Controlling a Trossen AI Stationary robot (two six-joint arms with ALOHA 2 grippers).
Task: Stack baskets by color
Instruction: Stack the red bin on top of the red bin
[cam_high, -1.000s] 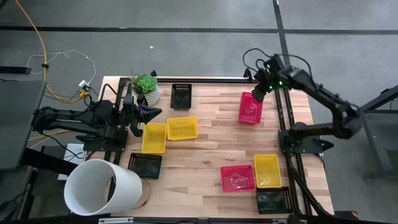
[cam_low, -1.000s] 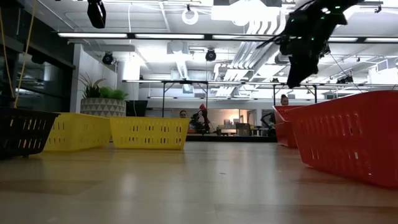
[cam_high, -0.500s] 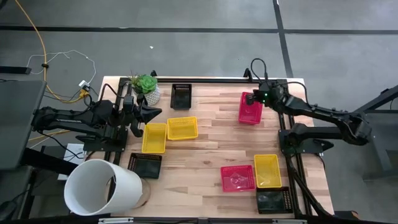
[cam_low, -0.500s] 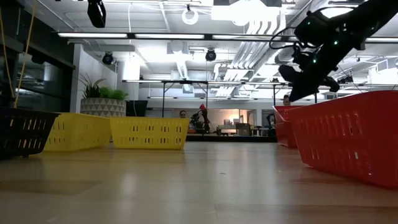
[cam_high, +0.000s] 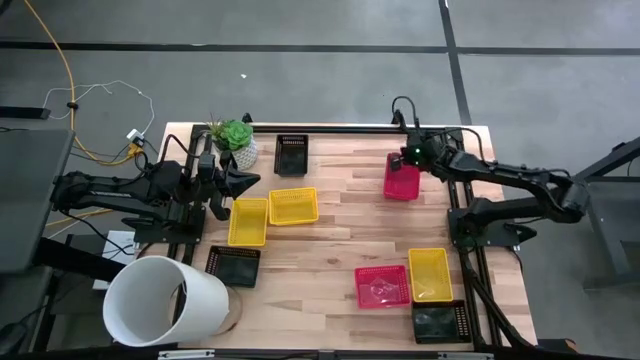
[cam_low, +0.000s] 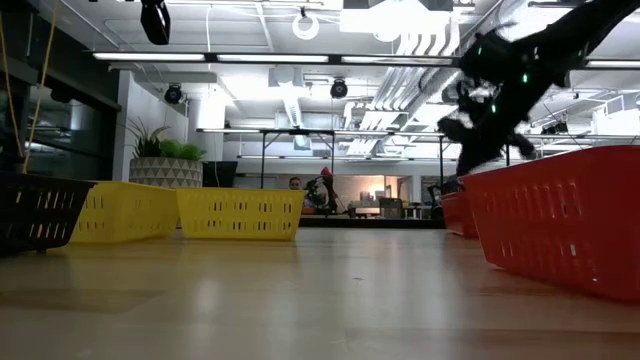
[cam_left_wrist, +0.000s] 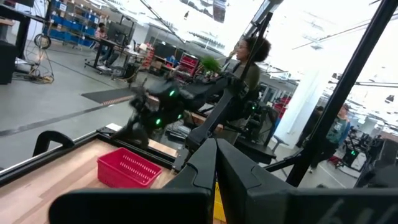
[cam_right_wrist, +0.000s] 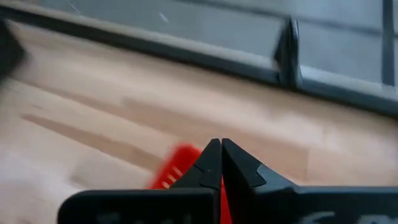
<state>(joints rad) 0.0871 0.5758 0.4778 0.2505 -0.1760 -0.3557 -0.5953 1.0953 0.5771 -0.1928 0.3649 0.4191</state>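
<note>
A pink-red basket (cam_high: 400, 182) rests flat on the table at the far right. My right gripper (cam_high: 406, 160) hangs over its far end, slanting down, fingers shut. In the right wrist view the shut tips (cam_right_wrist: 217, 144) meet just above the basket's red edge (cam_right_wrist: 177, 173). A second pink-red basket (cam_high: 382, 285), a yellow one (cam_high: 430, 274) and a black one (cam_high: 437, 322) sit near right. Two yellow baskets (cam_high: 293, 205) (cam_high: 248, 221) and two black ones (cam_high: 291, 153) (cam_high: 233, 265) lie at the left. My left gripper (cam_high: 245, 180) waits shut at the left edge. My right gripper comes at the far end (cam_right_wrist: 177, 173) of the far pink-red basket from above and from the table's right, slanting down. Its own fingers hide the spot, so I cannot tell whether it touches the basket, which lies flat on the table.
A large white cylinder (cam_high: 165, 300) lies at the near left corner. A potted green plant (cam_high: 236, 138) stands at the far left. A black rail (cam_high: 330, 127) runs along the far edge. Bare wood (cam_high: 340, 235) spans the table's middle.
My right gripper has come down toward the far end of the far pink-red basket and drifted a little toward the table's left edge. Its wrist has rolled and tipped from pointing steeply down to a shallower slant. The basket's top has sunk lower.
</note>
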